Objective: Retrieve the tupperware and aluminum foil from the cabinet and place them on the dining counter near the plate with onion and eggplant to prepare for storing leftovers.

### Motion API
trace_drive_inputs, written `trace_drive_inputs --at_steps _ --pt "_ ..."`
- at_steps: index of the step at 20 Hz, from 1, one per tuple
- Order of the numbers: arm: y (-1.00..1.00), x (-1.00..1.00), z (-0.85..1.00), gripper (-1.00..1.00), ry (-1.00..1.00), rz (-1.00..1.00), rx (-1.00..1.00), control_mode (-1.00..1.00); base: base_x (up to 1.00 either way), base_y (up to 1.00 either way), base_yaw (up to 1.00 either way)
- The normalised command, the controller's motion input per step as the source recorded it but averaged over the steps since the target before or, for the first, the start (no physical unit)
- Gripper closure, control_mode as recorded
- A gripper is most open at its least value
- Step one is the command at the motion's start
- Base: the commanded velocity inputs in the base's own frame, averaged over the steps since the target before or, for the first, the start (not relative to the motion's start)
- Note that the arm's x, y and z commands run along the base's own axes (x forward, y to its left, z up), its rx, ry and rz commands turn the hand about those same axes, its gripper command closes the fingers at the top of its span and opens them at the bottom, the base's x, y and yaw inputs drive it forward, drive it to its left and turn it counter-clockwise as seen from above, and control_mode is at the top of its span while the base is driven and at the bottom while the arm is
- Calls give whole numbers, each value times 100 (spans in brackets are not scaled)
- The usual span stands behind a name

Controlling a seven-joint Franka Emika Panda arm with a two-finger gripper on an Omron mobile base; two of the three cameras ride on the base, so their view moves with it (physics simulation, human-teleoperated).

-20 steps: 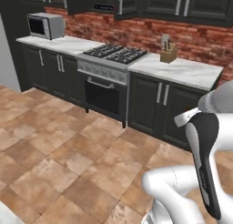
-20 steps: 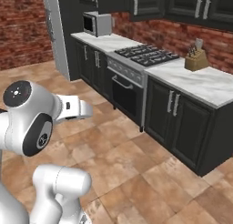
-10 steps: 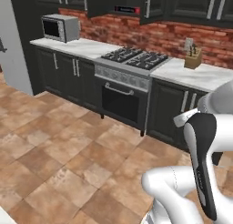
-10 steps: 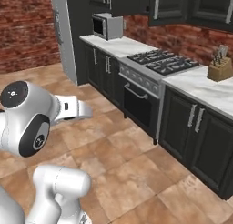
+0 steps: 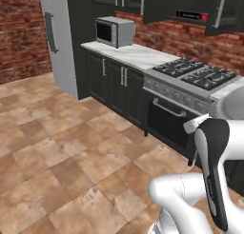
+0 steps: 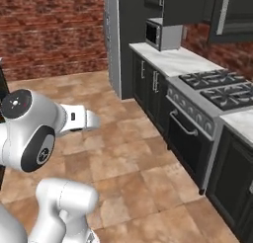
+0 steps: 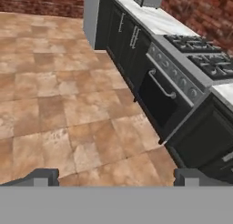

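The cabinet (image 5: 171,4) is cut off by the top edge of the left base view, so only the lower parts of its dark doors and silver handles show; its doors stand open, and the aluminum foil, a black box with a red end, can be seen on its bottom shelf. It hangs above the stove (image 5: 198,76), with the microwave (image 5: 113,32) on the marble counter (image 5: 128,53) to the left and a grey fridge (image 5: 59,38) beyond. In the hand view the gripper (image 7: 113,176) shows only its two dark fingertips (image 7: 43,176), set far apart with nothing between them, over the tiled floor (image 7: 54,104) beside the oven (image 7: 159,98).
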Motion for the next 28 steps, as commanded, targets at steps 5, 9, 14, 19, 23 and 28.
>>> trace_drive_inputs --at_steps 5,9,14,19,23,28 --pt "0 0 0 -100 0 0 0 100 100 -45 25" --pt "0 0 0 -100 0 0 0 100 100 -46 0" --pt "0 0 0 -100 0 0 0 100 96 -8 -28" --pt "0 0 0 -100 0 0 0 100 71 33 -60" --pt "0 0 0 -100 0 0 0 100 62 52 -73" --pt "0 0 0 -100 0 0 0 100 60 64 -73"
